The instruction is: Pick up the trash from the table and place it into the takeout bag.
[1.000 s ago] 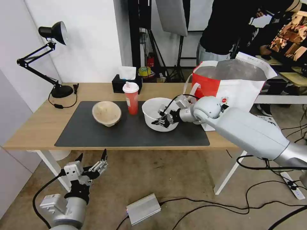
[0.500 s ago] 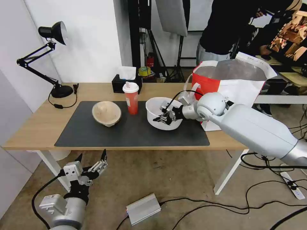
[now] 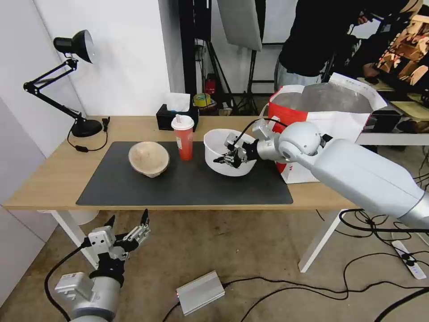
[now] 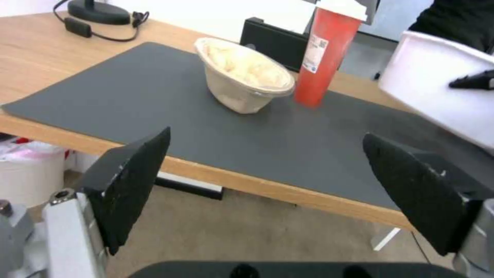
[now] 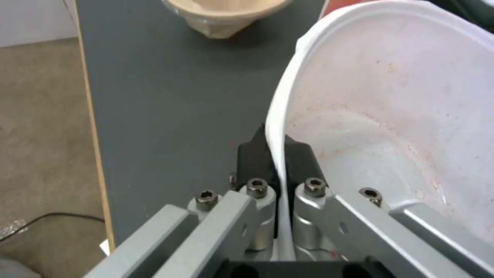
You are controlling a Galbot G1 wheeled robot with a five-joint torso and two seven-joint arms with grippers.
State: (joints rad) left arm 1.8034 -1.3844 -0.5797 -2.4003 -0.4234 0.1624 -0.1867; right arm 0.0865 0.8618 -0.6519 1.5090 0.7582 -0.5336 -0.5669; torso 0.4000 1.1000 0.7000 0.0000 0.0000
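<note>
R gripper (image 3: 229, 157) is pinching the rim of the white bowl (image 3: 223, 145), one finger inside the wall, one outside, closed tight on it; in the R wrist view the fingertips (image 5: 300, 154) are clamping the thin white rim (image 5: 280, 127) w/ no gap. The bowl is tilting, its open side facing toward 10 o'clock in the head view, and it is sitting at approx the mat's 2 o'clock area, between the red cup (image 3: 183, 137) and the takeout bag (image 3: 326, 120). Can't tell if its underside is touching the mat (image 3: 178, 179) or hanging just above it. Faint reddish residue is showing on the bowl's inner wall in the R wrist view.

Red cup w/ white lid is standing upright on the mat, just beside the bowl at its 9 o'clock. Beige bowl (image 3: 149, 158) is resting on the mat further toward 9 o'clock, slightly tipped. Takeout bag is standing open at the bowl's 3 o'clock, by the table's (image 3: 58, 174) R end, foil lining showing.

L gripper (image 3: 128, 220) is hanging in front of the table's front edge at approx 7 o'clock in the head view, fingers (image 4: 135, 181) spread wide apart, holding nothing. L wrist view is looking down across the mat at the beige bowl and cup.
</note>
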